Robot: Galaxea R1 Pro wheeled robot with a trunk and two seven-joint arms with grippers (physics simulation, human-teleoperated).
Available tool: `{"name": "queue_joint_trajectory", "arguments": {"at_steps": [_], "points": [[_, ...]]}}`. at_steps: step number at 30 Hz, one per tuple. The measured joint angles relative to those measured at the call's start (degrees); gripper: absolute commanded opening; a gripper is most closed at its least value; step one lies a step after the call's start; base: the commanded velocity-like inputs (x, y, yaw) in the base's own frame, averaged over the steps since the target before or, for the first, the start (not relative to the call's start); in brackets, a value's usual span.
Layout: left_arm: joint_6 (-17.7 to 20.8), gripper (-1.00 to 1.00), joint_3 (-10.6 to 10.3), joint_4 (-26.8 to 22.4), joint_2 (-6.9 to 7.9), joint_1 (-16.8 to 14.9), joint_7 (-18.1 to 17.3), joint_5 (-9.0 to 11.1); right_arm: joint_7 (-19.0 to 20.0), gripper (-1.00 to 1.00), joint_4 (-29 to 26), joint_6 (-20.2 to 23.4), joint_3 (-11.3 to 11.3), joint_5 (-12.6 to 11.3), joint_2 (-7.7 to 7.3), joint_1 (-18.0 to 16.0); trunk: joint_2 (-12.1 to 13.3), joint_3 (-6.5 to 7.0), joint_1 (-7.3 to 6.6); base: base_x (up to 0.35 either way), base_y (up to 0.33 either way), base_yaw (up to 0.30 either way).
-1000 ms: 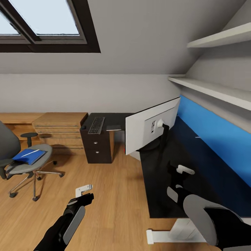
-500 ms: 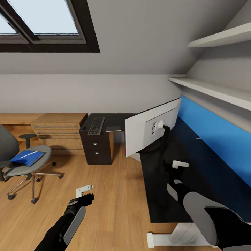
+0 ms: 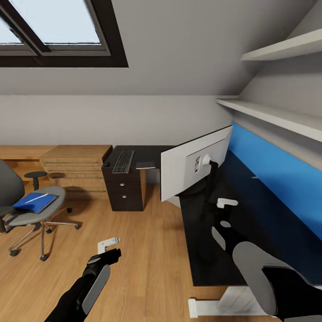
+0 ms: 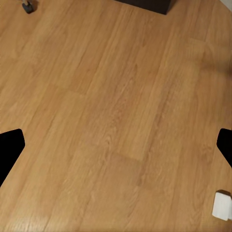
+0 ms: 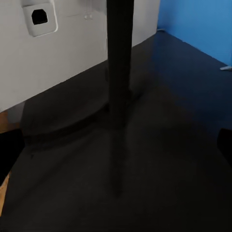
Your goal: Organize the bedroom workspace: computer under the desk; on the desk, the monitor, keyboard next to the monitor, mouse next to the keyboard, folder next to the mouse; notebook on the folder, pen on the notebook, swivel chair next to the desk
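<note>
The monitor [image 3: 192,167] stands on the black desk [image 3: 210,250] with its white back toward me. My open right gripper [image 3: 226,203] hovers over the desktop just short of the monitor's black stand [image 5: 119,63]. The keyboard [image 3: 124,161] lies on the desk's far wing, with the dark mouse [image 3: 106,164] to its left and a thin grey slab, likely the notebook [image 3: 145,165], to its right. At the left, the swivel chair [image 3: 31,214] carries the blue folder [image 3: 35,202] with the white pen [image 3: 38,197] on it. My open left gripper [image 3: 108,245] hangs over bare floor. The computer is out of view.
A dark drawer unit [image 3: 126,188] sits under the desk's far wing, beside low light-wood cabinets [image 3: 76,170]. The blue back panel [image 3: 277,179] and wall shelves [image 3: 268,114] bound the right side. The desk's white foot [image 3: 210,306] rests on the wood floor [image 4: 116,116].
My right gripper has reached forward over the desk toward the monitor stand. The camera shifted slightly a second ago. The left arm has stayed put.
</note>
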Motion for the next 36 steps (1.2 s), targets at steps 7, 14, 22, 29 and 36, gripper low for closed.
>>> {"name": "queue_joint_trajectory", "arguments": {"at_steps": [7, 14, 22, 29, 36], "points": [[0.0, 1.0, 0.0, -0.01, 0.01, 0.0, -0.22, -0.02, -0.01, 1.0, 0.1, -1.83, -0.06, 0.38, 0.94, 0.12, 0.0, -0.1, 0.0, 0.001, 0.0, -0.013], [-0.04, 1.0, 0.01, 0.01, 0.06, 0.0, -0.36, 0.02, -0.09, 1.0, 0.1, -1.95, -0.07, 0.34, 0.96, 0.14, -0.01, -0.11, -0.02, 0.138, 0.0, -0.002], [-0.01, 1.0, 0.0, 0.03, 0.06, 0.0, -0.36, 0.06, -0.06, 1.0, 0.1, -2.02, -0.1, 0.33, 0.93, 0.17, 0.0, -0.13, -0.01, 0.236, 0.0, 0.0], [-0.03, 1.0, 0.0, 0.03, 0.06, 0.0, -0.31, 0.04, -0.03, 1.0, 0.1, -2.02, -0.13, 0.37, 0.85, 0.16, 0.0, -0.2, -0.01, 0.083, 0.0, 0.0], [-0.01, 1.0, 0.0, 0.03, 0.06, 0.0, -0.26, -0.01, -0.05, 1.0, 0.11, -2.02, -0.15, 0.37, 0.61, 0.2, 0.0, -0.22, 0.0, 0.098, 0.0, 0.0]]}}
